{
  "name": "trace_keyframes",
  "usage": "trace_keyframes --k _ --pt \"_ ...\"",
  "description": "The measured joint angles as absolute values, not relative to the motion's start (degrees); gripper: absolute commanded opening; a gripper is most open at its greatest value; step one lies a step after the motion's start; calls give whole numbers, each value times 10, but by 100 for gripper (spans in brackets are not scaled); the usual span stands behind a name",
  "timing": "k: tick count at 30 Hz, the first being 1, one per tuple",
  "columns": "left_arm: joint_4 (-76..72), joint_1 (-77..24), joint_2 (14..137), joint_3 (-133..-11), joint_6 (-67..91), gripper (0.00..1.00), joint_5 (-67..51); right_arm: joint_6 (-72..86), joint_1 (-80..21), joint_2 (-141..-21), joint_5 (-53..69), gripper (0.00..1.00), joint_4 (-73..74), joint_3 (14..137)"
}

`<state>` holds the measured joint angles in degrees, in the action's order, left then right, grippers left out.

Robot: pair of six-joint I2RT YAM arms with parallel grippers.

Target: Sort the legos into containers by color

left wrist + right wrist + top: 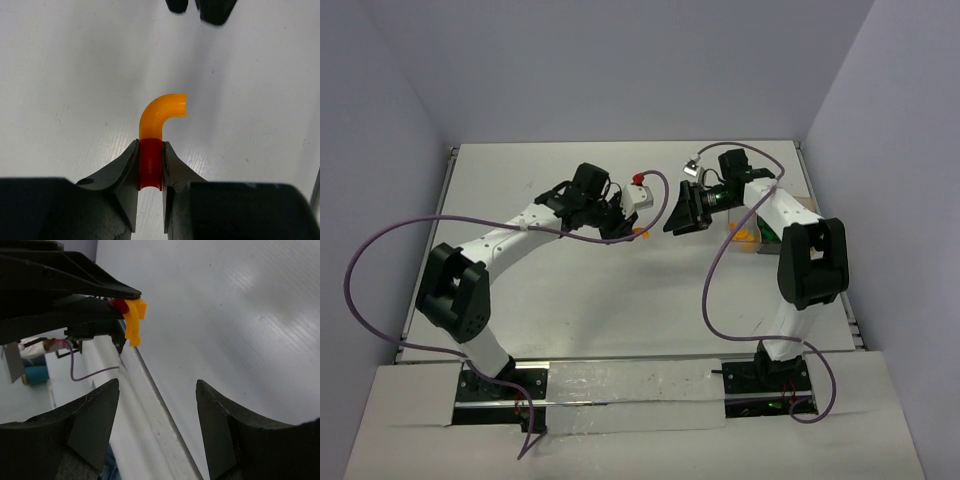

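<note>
Red lego (150, 167), clamped in the left gripper (150, 150), carried an orange lego (159, 112) that the right gripper (157, 385), fingers apart, probably had to pull off.

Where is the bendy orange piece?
In the left wrist view the orange piece pokes out of the left gripper, joined to the red piece pinched there, across from the open right gripper.

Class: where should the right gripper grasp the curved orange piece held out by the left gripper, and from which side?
Likely the bent free end of the orange piece, head-on, opposite the left gripper: the red piece sits clamped there, and only the curve projects toward the open right gripper.
</note>
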<state>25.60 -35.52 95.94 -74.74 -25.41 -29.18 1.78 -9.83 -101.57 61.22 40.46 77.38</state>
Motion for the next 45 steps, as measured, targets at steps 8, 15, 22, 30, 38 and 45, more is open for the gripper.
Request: trace_keyframes --k 8,15,22,30,38,45 --pt "246 -382 959 -750 -214 0 -269 23 -127 -1056 657 70 404 774" --pt "246 -396 959 -758 -211 0 -263 25 -135 -1072 684 61 405 779" --pt "246 -402 959 -760 -211 0 -261 26 -137 -1089 704 40 407 789" --pt "246 -404 964 -761 -211 0 -258 17 -141 -1093 728 8 417 797" --pt "247 -404 967 -764 -210 0 -257 -10 -141 -1094 725 0 422 798" --pt "246 -404 968 -764 -210 0 -257 -31 -141 -1094 730 0 423 798"
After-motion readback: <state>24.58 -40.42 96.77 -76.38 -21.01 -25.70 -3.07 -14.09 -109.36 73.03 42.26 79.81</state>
